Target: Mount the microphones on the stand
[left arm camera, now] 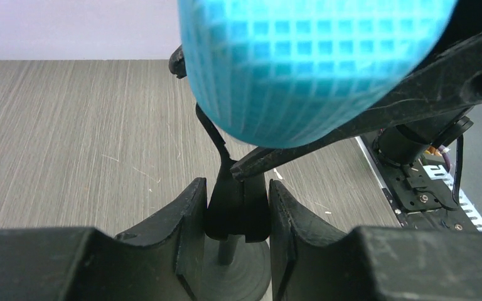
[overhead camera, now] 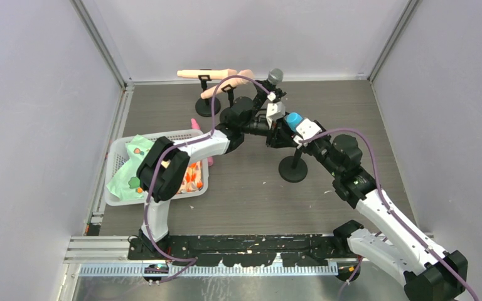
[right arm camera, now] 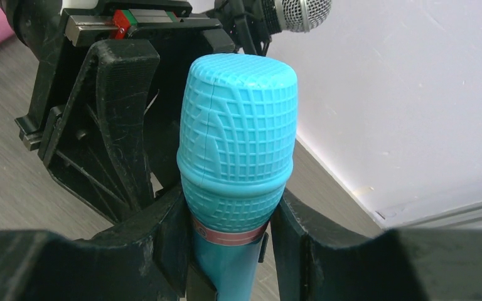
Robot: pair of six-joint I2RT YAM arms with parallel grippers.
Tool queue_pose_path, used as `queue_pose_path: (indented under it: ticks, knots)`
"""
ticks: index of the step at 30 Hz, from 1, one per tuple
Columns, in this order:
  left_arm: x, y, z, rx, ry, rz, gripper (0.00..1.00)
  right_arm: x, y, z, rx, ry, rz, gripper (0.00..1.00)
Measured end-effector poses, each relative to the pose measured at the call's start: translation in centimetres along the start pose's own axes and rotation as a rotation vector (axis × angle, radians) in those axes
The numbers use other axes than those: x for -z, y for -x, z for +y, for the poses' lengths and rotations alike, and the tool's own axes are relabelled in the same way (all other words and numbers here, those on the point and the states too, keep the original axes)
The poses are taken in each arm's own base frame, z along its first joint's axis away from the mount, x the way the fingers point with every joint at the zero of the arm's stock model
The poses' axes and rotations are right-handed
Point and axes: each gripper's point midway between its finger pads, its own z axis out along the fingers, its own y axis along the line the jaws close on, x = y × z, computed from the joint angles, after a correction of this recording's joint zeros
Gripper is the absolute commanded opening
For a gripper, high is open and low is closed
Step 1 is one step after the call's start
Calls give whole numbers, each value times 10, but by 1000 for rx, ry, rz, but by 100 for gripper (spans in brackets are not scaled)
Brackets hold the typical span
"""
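Note:
The bright blue microphone (overhead camera: 294, 119) is upright in my right gripper (right arm camera: 229, 207), which is shut on it just below its head (right arm camera: 238, 144). My left gripper (left arm camera: 236, 192) is shut on the black clip (left arm camera: 238, 210) at the top of a black stand (overhead camera: 293, 169). The blue head (left arm camera: 307, 63) hangs right above that clip. The two grippers meet mid-table, the left (overhead camera: 280, 135) and the right (overhead camera: 296, 130). Two peach-beige microphones (overhead camera: 204, 74) (overhead camera: 229, 84) and the black one with the silver mesh head (overhead camera: 275, 76) sit on stands at the back.
A white basket (overhead camera: 116, 188) with a green cloth and orange items stands at the left. A pink object (overhead camera: 194, 124) lies by its far corner. Grey walls close in the back and both sides. The left gripper's body (right arm camera: 100, 113) fills the space behind the blue microphone.

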Motion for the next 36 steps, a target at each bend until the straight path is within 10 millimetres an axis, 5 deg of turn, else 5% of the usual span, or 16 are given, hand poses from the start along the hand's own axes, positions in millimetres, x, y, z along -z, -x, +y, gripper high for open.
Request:
queue_pose_path:
  ticks: [5, 9, 12, 21, 28, 36]
  knots:
    - [2, -1, 0, 11, -9, -1, 6, -2, 2, 1, -37, -31, -71, 7]
    - [3, 0, -1, 25, -21, -6, 62, 0, 4, 2, -65, -37, -87, 7]
    - [2, 3, -1, 35, -19, -16, 85, 4, 5, 3, -82, -33, -91, 10]
    - [2, 6, 2, 42, 1, -29, 96, 13, 7, 5, -123, -26, -88, 63]
    - [2, 6, 2, 43, 2, -29, 97, 19, 17, 2, -177, -31, -104, 78]
    - [2, 6, 3, 42, 5, -29, 100, 31, 59, -20, -236, -58, -192, 84]
